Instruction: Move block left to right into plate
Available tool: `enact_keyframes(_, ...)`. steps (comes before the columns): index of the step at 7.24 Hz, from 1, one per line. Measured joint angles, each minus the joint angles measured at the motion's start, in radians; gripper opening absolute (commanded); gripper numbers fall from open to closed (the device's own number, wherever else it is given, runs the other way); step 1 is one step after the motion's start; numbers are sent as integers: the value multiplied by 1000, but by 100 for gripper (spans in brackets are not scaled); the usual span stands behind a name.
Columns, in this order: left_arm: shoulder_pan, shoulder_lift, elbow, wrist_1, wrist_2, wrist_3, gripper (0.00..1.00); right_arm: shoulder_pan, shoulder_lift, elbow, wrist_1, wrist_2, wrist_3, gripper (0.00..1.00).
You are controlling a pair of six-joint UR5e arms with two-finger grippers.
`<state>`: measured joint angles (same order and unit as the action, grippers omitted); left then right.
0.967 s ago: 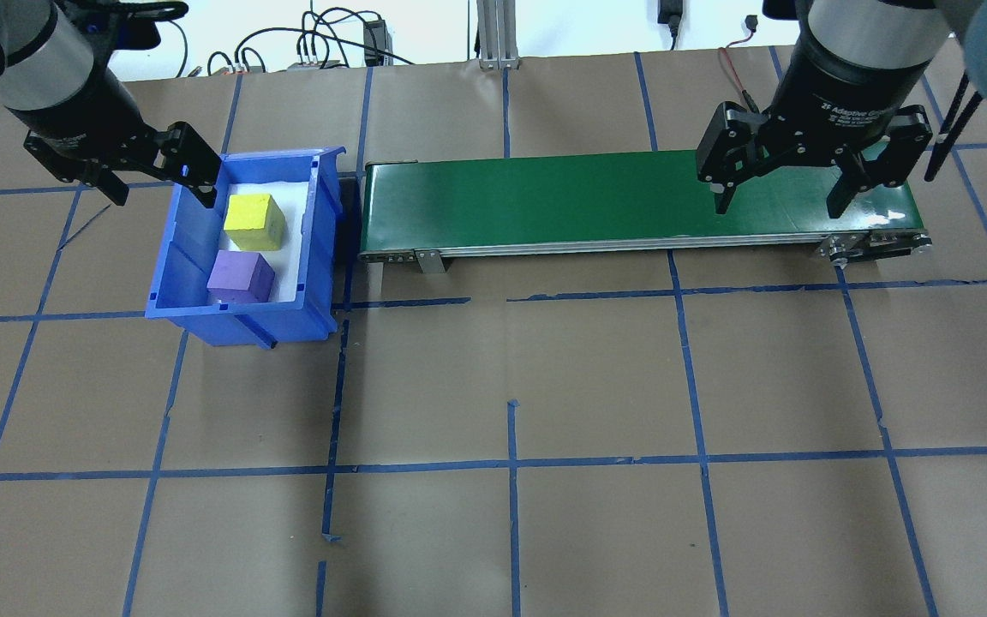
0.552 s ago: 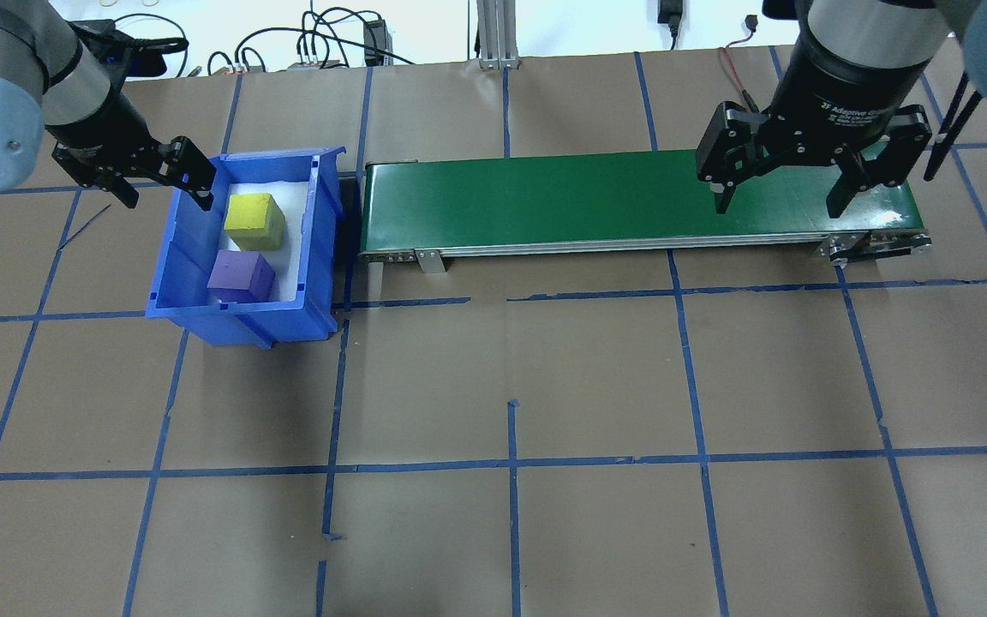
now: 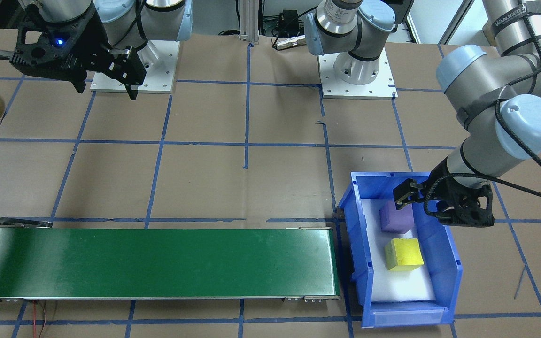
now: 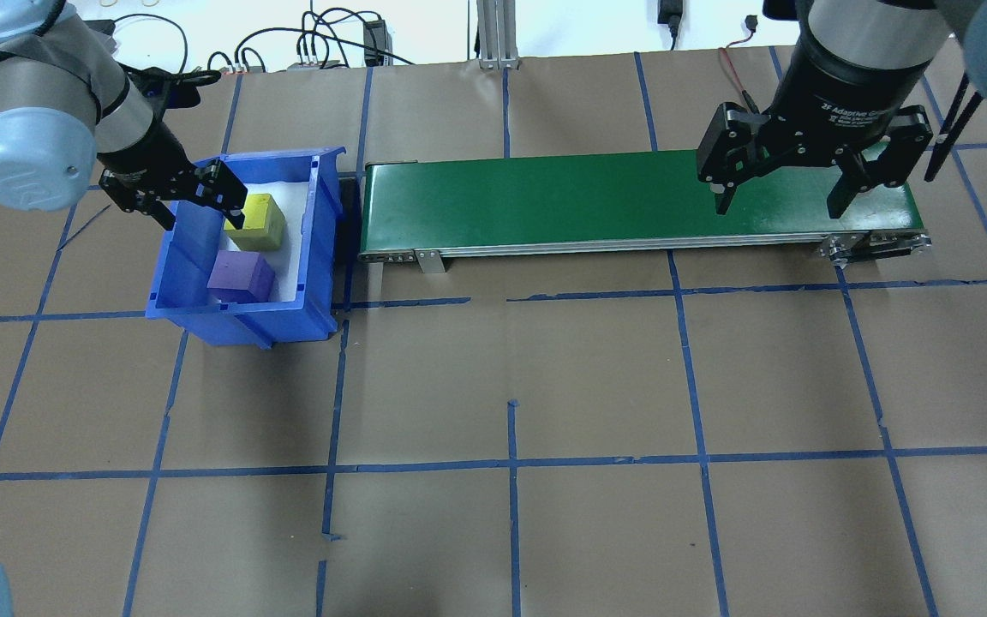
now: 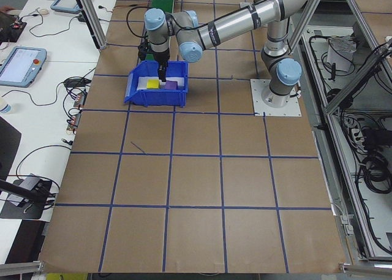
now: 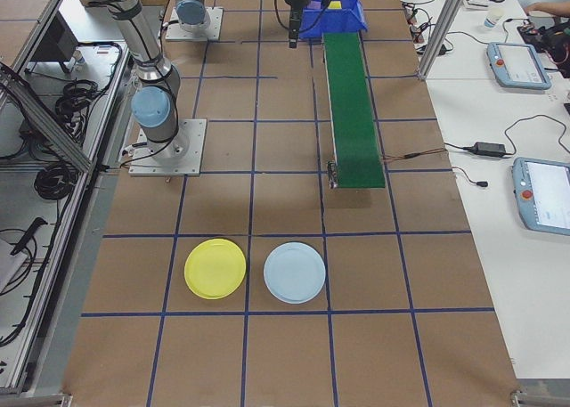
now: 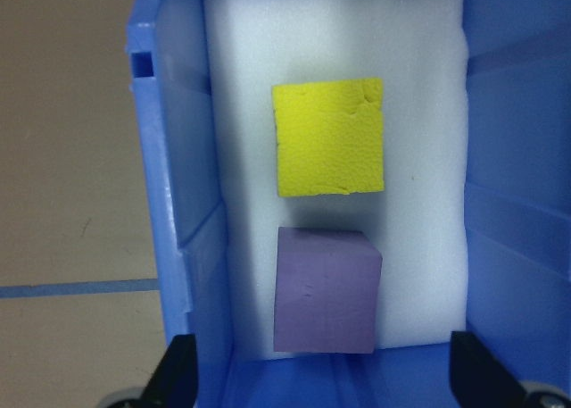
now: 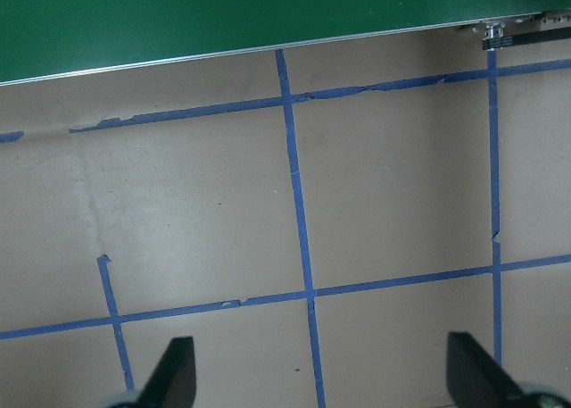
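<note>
The green conveyor belt (image 4: 631,201) lies along the table's far edge, the right gripper (image 4: 780,206) hovering wide open and empty over the bare table in front of it. At its left end the blue bin (image 4: 309,248) holds the yellow block (image 4: 260,224) and purple block (image 4: 241,276) on white foam. The left gripper (image 4: 198,214), jaws spread and empty, hovers over the purple block in the bin; the yellow plate (image 6: 215,268) sits near the table's right end.

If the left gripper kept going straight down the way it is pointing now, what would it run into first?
Probably the purple cube: the left gripper is open, pointing down into the blue bin, though exact depth is unclear.
</note>
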<state>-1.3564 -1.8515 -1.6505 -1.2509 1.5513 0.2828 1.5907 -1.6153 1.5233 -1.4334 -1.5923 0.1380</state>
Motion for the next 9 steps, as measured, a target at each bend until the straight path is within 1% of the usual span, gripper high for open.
enact_keyframes(1, -22, -3, -5, 10, 4, 24, 100, 0, 0, 0, 0, 0, 0, 100)
enact_keyframes(3, -35, -23, -18, 61, 14, 120, 100, 0, 0, 0, -1, 0, 0, 100)
enact_keyframes(5, -36, -53, -22, 95, 48, 146, 100, 0, 0, 0, 0, 0, 0, 100)
enact_keyframes(8, -36, -102, -24, 106, 97, 143, 97, 0, -2, -1, 2, 0, 0, 100)
enact_keyframes(9, -37, -115, -25, 106, 105, 141, 97, 0, -2, 0, 2, 0, 0, 100)
